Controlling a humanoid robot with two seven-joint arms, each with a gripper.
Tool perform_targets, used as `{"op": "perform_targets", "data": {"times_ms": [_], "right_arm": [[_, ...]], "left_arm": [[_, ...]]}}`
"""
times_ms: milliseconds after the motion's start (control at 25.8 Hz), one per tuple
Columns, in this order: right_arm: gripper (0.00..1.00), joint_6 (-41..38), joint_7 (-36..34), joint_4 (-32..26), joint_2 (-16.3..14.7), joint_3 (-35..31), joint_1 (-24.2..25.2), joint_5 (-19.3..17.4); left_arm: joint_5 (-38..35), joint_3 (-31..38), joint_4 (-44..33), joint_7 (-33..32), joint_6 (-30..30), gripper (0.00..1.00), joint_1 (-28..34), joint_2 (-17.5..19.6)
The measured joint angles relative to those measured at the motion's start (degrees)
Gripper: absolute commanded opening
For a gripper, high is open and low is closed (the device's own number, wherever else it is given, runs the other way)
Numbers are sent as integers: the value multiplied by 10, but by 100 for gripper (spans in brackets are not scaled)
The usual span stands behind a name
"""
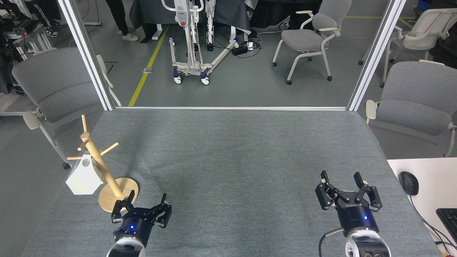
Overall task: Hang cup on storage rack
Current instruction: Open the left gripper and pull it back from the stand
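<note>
Left gripper spread, empty, at 4 o'clock of rack base. Cup hangs on rack peg, 9 o'clock side of post. Right gripper spread, empty, well apart above table.

A robotics lab or test floor — everything reads from the grey felt-covered table. Aluminium frame posts rise at its far corners. Beyond it stands a wheeled white hoist stand on grey floor with a yellow line; grey office chairs flank it, and a desk with a mouse sits right.
</note>
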Motion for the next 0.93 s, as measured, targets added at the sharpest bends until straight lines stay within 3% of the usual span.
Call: {"op": "perform_targets", "data": {"times_ms": [155,426,658,929], "right_arm": [[100,2,0,14,-2,0,-14,0],[100,3,0,44,-6,1,-41,0],[100,3,0,47,-4,1,-44,0],[100,3,1,47,-4,1,-44,0]], "left_arm": [[66,-64,-13,3,53,99,-22,-4],[90,-143,-33,-3,124,99,-52,-5],[91,-161,-95,-5,135,99,-24,-4],[91,-185,-112,-8,141,99,-5,-4]]}}
